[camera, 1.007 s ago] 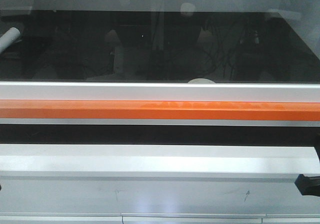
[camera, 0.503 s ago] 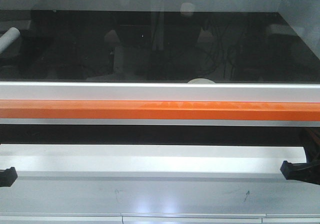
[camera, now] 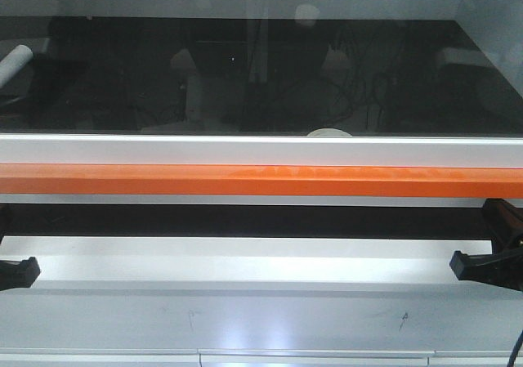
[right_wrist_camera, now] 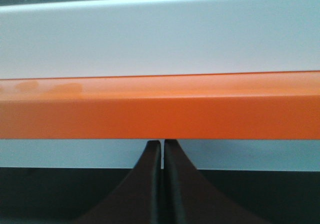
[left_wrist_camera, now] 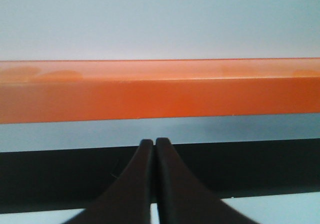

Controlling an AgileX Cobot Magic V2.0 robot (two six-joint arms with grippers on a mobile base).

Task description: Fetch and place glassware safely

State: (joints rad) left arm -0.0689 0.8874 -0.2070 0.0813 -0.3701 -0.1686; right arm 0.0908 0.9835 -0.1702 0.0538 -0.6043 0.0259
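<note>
Only the round white lid of the glassware point(camera: 329, 132) shows, peeking over the white frame point(camera: 261, 149) of a glass sash point(camera: 261, 73). The jar's body is hidden behind that frame, so where exactly it stands inside the cabinet cannot be told. It sits a little right of centre, behind the pane, out of reach of both arms.

Just below the frame runs a long orange bar point(camera: 261, 180), then a narrow pale strip, then a dark gap point(camera: 261, 220) above a white sill point(camera: 261, 261). The left pincer point(left_wrist_camera: 154, 142) is clenched on nothing and points at the strip under the bar. The right pincer point(right_wrist_camera: 162, 142), likewise clenched and empty, has its tips right at the bar's lower edge. The two are well apart, one near each end.

The step in hand is probably lifting the sash by that bar. To do it well, both tips should seat under the bar's lower edge before either pushes, and they should rise together so the sash does not skew and bind.

The gap is shallow, with the sill close beneath. The jar stands near the sash line, so any reach inward should wait for a wide opening.
</note>
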